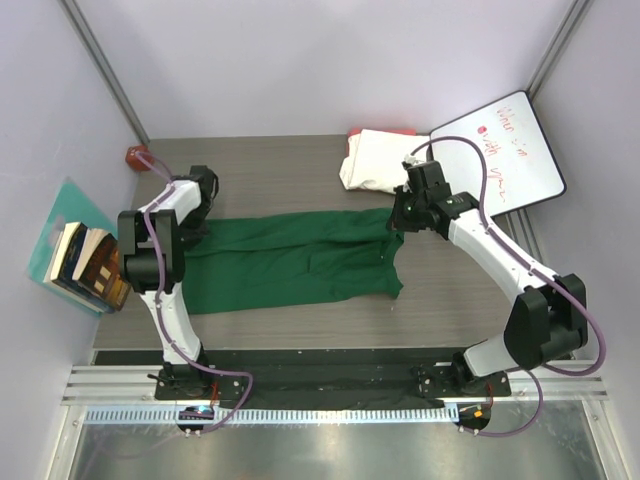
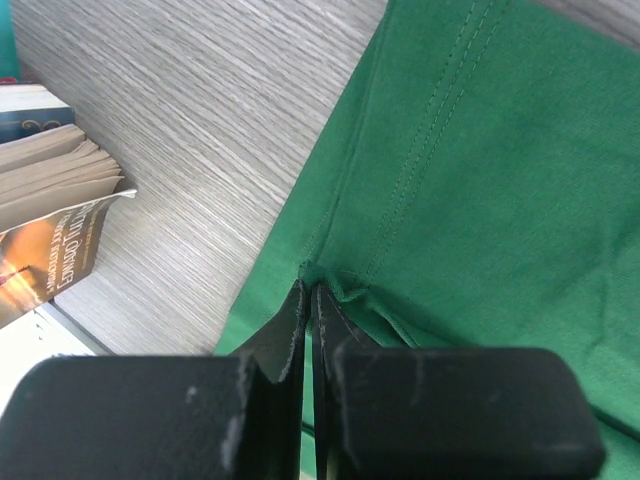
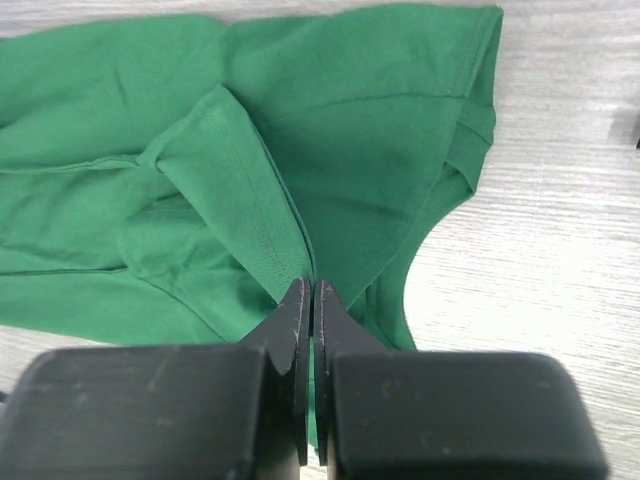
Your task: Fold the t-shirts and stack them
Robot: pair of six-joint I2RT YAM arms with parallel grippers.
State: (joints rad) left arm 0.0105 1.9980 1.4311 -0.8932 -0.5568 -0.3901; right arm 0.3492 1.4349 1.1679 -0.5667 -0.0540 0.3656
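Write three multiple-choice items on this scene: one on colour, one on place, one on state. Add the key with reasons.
1. The spread-out t-shirt is: A red; B green; C blue.
2. The cream-white bundle lies: A next to the whiteboard; B at the near edge; C between the arm bases.
3. The left claw and right claw are: A both open; B one open; C both shut on the t-shirt.
Key: B, the cloth is green in every view; A, the top view shows it by the board; C, each wrist view shows fingertips pinching green cloth.
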